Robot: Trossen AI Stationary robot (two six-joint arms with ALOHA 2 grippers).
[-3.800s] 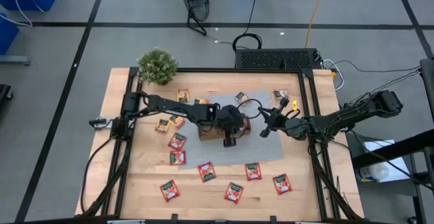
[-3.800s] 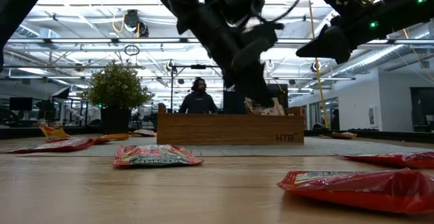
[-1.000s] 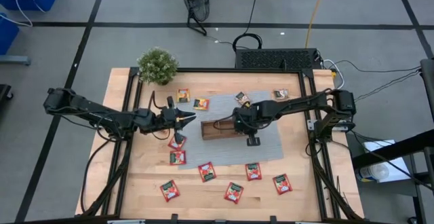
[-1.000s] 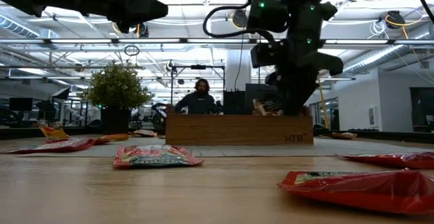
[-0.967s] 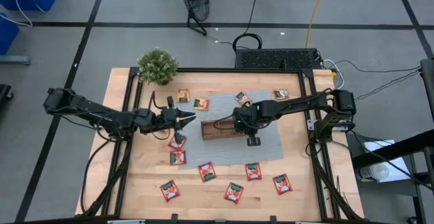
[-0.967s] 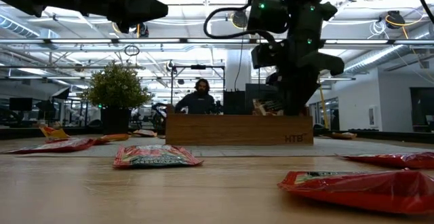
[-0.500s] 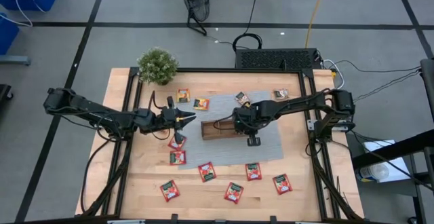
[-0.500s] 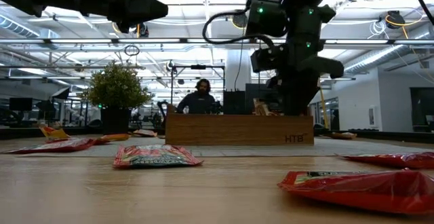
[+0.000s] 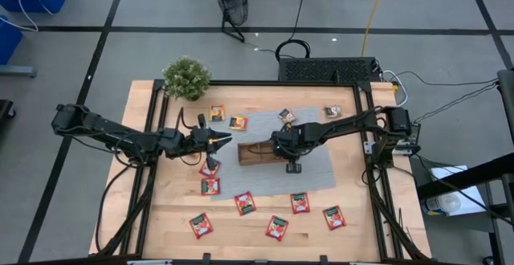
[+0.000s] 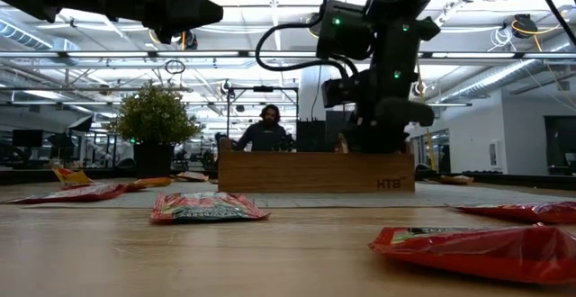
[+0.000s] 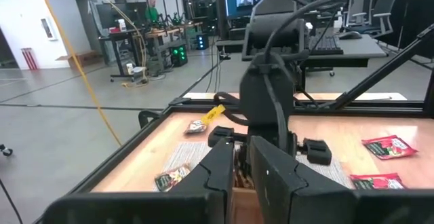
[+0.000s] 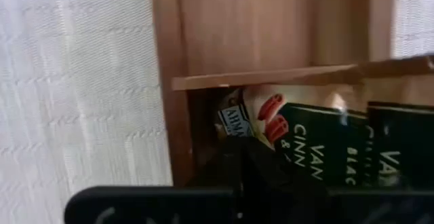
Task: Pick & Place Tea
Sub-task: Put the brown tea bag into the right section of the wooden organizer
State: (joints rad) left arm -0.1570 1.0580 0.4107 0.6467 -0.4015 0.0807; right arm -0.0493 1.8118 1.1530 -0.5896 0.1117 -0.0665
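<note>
High view takes in the whole tabletop: a wooden tray lies on a grey mat near the middle, and a potted plant stands at the far left corner. The right gripper is down in the tray, jaws together. The left gripper hangs above the tabletop just left of the mat, beside the tray; its jaws are slightly apart.

Counted from above, seven red sachets lie on bare wood, five spread along the near edge and two closer to the left gripper. Two orange-yellow sachets sit between the plant and the tray. One grey-brown sachet rests at the far side of the mat, another on bare wood right of the mat. The left arm may hide more.

The right wrist view looks inside the tray: past a thin divider, at least two dark printed sachets lie overlapping in one compartment, with the pale end of one near the tray wall. The neighbouring compartment shows bare wood.

Low view alone shows the tray's front wall with small lettering, the right arm dropping behind it, and a person in the room beyond the far edge. Left wrist view shows the right arm standing over the tray.
</note>
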